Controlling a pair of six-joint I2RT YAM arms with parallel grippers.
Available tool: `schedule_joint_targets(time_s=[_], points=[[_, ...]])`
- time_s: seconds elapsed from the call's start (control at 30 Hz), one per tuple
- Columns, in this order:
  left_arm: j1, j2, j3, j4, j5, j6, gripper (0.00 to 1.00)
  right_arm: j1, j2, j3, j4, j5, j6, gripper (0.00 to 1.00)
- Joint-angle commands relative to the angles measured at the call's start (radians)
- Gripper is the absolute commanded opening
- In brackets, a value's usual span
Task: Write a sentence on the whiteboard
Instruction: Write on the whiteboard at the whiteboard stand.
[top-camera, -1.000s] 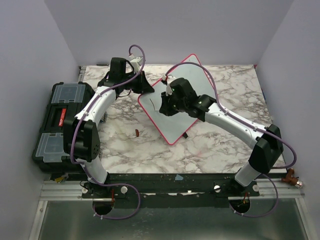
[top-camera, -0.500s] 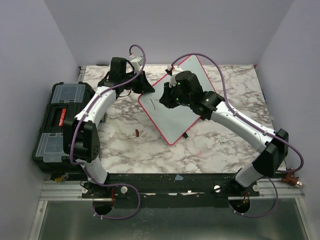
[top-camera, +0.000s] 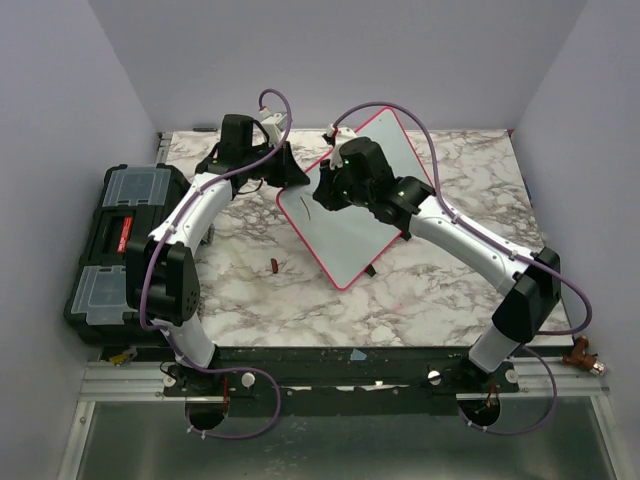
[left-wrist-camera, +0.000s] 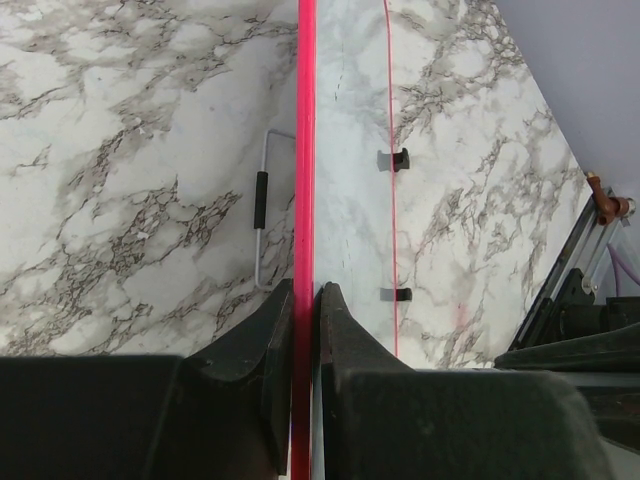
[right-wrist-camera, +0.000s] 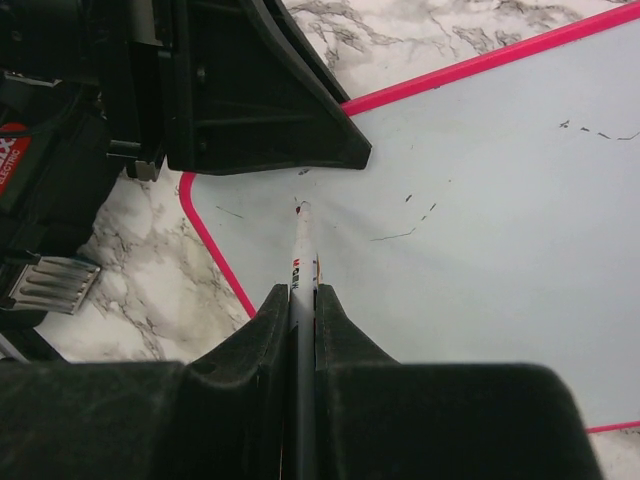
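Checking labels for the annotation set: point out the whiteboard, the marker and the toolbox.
whiteboard (top-camera: 342, 240): top external view, bare writing surface, lower part.
marker (right-wrist-camera: 301, 250): right wrist view, white barrel below the tip.
toolbox (top-camera: 102, 252): top external view, black lid between the clear compartments.

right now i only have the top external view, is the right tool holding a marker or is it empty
Observer: The right wrist view shows the right tool shut on a white marker, tip pointing at the whiteboard.
Operator: any writing on it yet
Observer: Only a few thin short strokes near that tip, no readable words.
Operator: and the other arm
Observer: The left wrist view shows the left tool clamped on the board's red frame.
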Motion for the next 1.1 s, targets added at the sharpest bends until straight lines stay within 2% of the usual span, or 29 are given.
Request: schedule_joint_targets(time_s=[0.0, 0.53, 1.07], points=[[-0.020, -0.033, -0.021, -0.030, -0.044, 0.097, 0.00, 0.007, 0.031, 0.048, 0.004, -0.002, 0.006, 0.01], [-0.029, -0.040, -0.023, -0.037, -0.052, 0.101, 0.00, 0.007, 0.056, 0.006, 0.045, -0.026, 0.044, 0.01], [-0.032, -0.055, -0.030, -0.041, -0.054, 0.105, 0.00, 0.007, 0.062, -0.020, 0.030, 0.095, 0.045, 0.01]])
